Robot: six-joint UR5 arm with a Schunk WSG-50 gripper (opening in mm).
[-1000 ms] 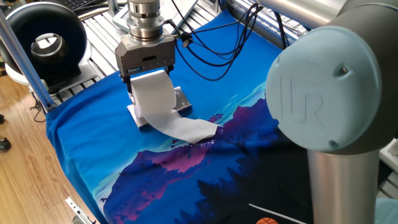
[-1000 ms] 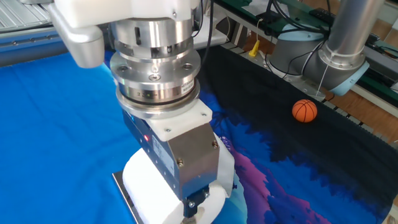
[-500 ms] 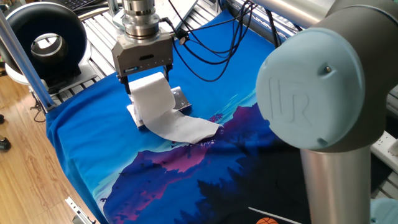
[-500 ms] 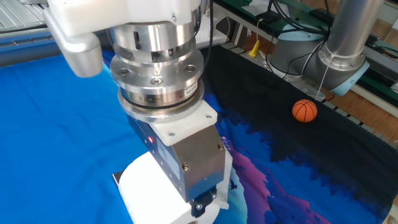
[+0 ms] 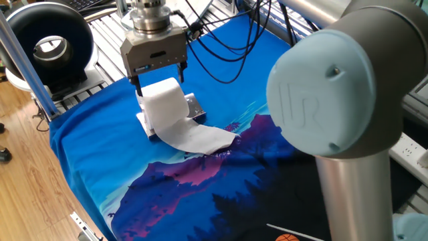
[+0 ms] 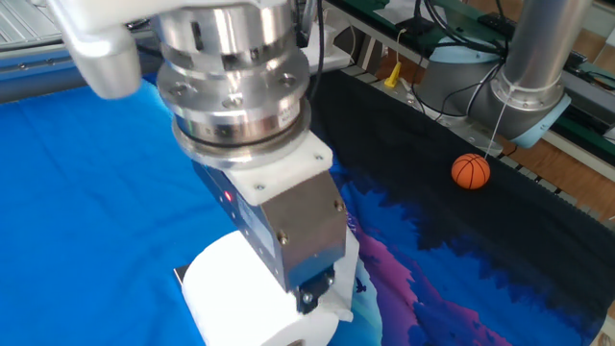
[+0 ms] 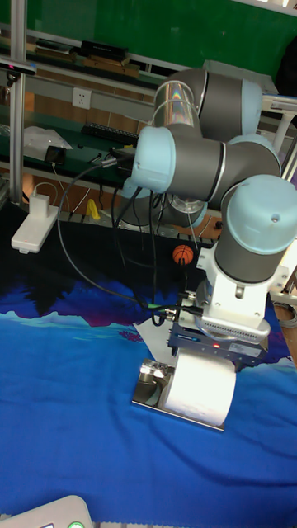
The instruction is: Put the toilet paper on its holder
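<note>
The toilet paper (image 5: 164,102) is a fat white roll resting on the holder (image 5: 194,107), a shiny chrome piece on the blue cloth. Its loose sheet (image 5: 200,137) trails toward the front right. My gripper (image 5: 160,80) hangs just above the roll, open, with one finger off each end of the roll's top and not clamping it. In the tall fixed view the roll (image 7: 198,388) sits below the gripper (image 7: 216,356), and the holder (image 7: 153,384) shows at its left. From the other side the gripper (image 6: 309,293) covers part of the roll (image 6: 226,298).
A small orange ball (image 6: 471,171) lies on the dark part of the cloth. A black round fan (image 5: 50,43) stands beyond the table's left corner. Black cables (image 5: 221,50) hang behind the gripper. The arm's big elbow (image 5: 328,100) blocks the right side. A white pendant (image 7: 49,513) lies at the back edge.
The gripper has risen a little off the roll. The roll and its trailing sheet stayed in place on the holder.
</note>
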